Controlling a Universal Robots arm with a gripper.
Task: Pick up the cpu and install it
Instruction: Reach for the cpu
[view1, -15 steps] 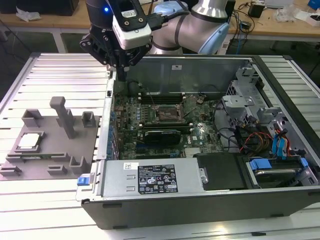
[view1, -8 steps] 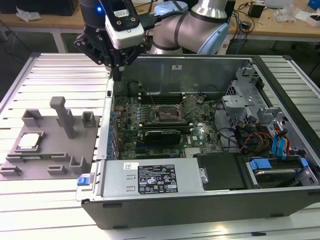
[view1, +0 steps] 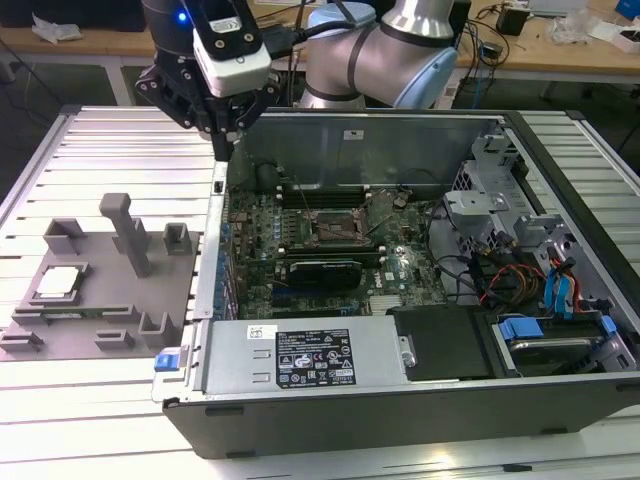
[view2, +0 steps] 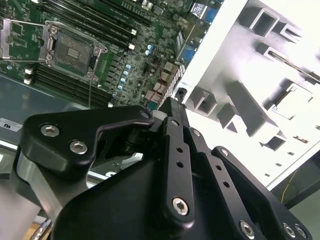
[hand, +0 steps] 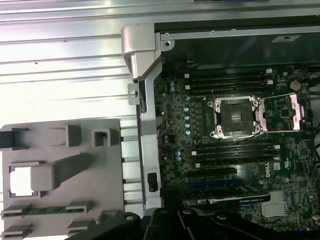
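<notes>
End effector (view2: 175, 102): fingertips together, nothing held, poised over the computer case (view1: 400, 425) wall. The cpu (view1: 60, 282) lies in the grey fixture tray (view1: 110, 325) on the table (view1: 100, 140), well apart. Risk: a skewed grasp could seat it crooked in the open socket (view1: 335, 228).

A silver table (view1: 110, 140) of ribbed metal slats gleams with bright glare, and behind it, along the far edge of the exterior view, runs a pale wooden table (view1: 570, 55) strewn with loose cables (view1: 487, 35) and small clutter.
</notes>
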